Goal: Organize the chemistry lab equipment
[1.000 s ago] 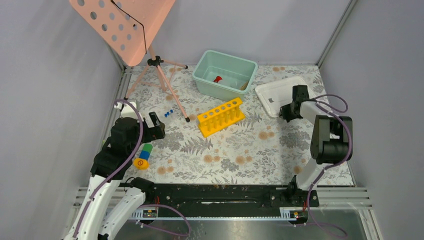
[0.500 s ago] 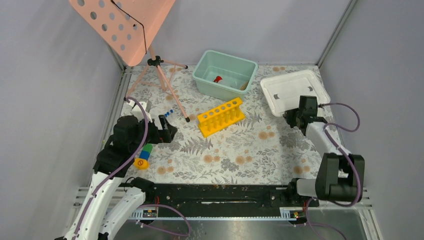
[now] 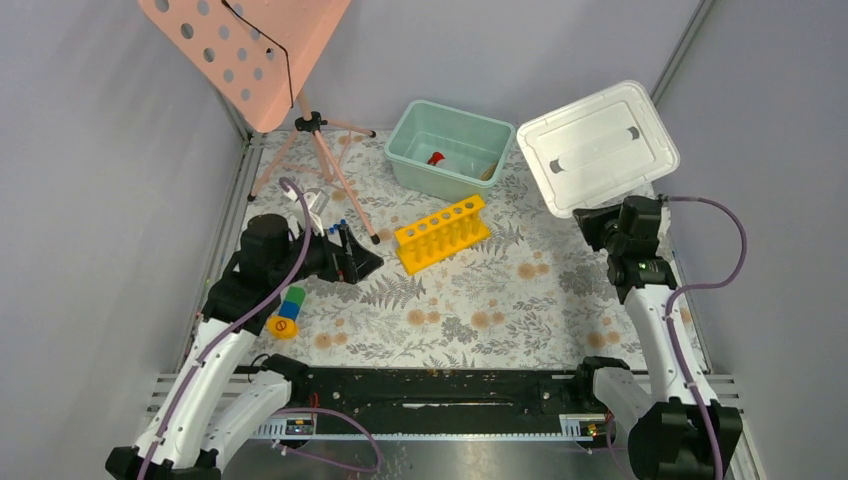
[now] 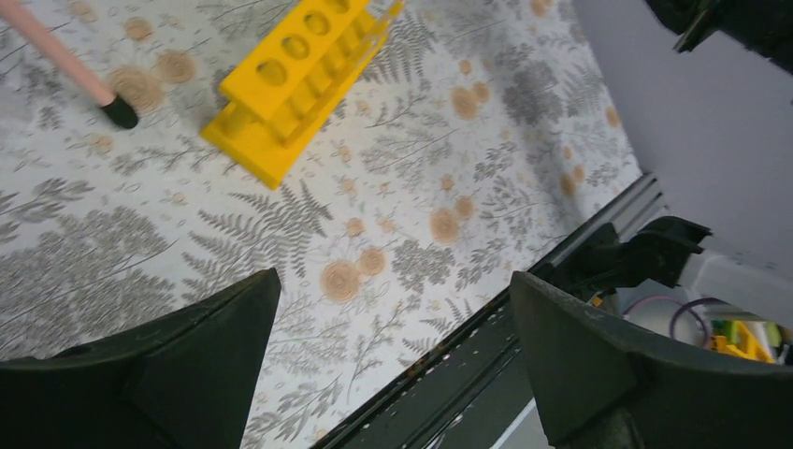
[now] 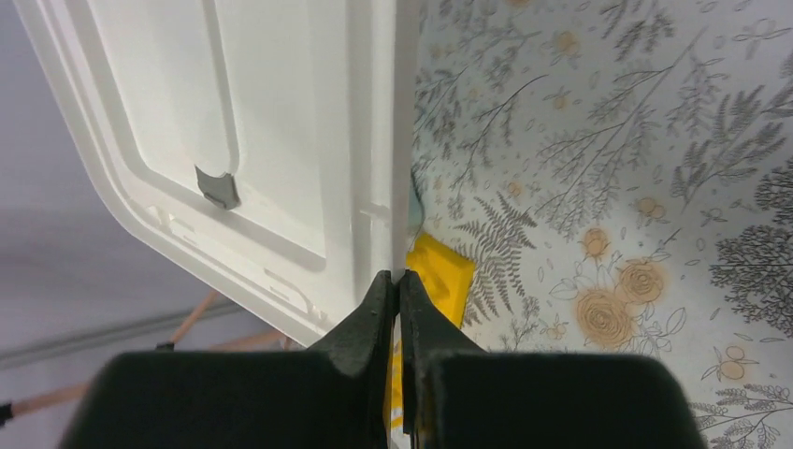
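Your yellow rack [image 3: 441, 234] lies mid-tabletop [image 3: 520, 300], its long axis running diagonally from near-left to far-right, with the holes facing up. A tripod leg [image 3: 352, 208] ends just left of its near end, and the teal bin [image 3: 450, 148] stands just beyond it. The blue-capped tubes [image 3: 338, 226] lie left of that leg, beside your left pincer [image 3: 352, 258], which gapes wide and holds nothing. Your right pincer [image 5: 393, 281] is clamped on the edge of the white lid [image 3: 597, 147], raised and tilted at the far right. Open tabletop stretches from the rack to the near rail [image 3: 430, 385].
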You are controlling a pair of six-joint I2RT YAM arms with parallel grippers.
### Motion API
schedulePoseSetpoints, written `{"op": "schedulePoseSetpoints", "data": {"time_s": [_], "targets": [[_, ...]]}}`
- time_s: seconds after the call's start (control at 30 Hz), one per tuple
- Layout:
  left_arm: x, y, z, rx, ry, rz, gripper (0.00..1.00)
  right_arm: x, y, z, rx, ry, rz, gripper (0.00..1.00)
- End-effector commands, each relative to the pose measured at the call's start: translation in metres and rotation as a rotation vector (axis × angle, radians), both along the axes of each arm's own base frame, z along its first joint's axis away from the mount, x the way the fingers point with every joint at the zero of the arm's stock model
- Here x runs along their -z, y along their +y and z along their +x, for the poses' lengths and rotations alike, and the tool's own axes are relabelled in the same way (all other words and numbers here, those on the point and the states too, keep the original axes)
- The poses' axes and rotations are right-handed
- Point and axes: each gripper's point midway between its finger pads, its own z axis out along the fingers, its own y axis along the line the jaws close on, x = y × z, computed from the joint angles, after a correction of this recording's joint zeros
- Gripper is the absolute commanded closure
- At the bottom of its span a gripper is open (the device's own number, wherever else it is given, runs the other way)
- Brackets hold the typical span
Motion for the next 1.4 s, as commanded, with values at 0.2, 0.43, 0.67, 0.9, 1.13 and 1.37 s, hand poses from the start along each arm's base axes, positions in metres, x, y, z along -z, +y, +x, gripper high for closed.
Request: {"op": "schedulePoseSetpoints", "data": {"time_s": [0.2,0.43,0.67,0.9,1.13,1.37], "targets": [[-0.050,-0.052,0.009,0.205,-0.108,-0.128,0.05,-0.074,0.136,-0.033,-0.623,-0.265,-0.128,1.00],[-0.071,-0.054,0.016,0.190,-0.127,-0.136,0.04,-0.083,0.179,-0.079,-0.943,-0.417,-0.255,1.00],[-0.081,-0.058,0.021,0.204,-0.135,-0.151,0.02,-0.085,0.192,-0.115,-1.105,-0.577,-0.290,1.00],[-0.079,-0.068,0.025,0.253,-0.107,-0.169,0.05,-0.075,0.194,-0.127,-1.162,-0.606,-0.296,1.00],[-0.086,-0.079,0.020,0.304,-0.065,-0.238,0.47,-0.059,0.198,-0.131,-1.229,-0.527,-0.324,0.98],[-0.094,-0.083,0.016,0.253,0.032,-0.364,0.79,-0.069,0.182,-0.114,-1.170,-0.444,-0.495,0.66]]}}
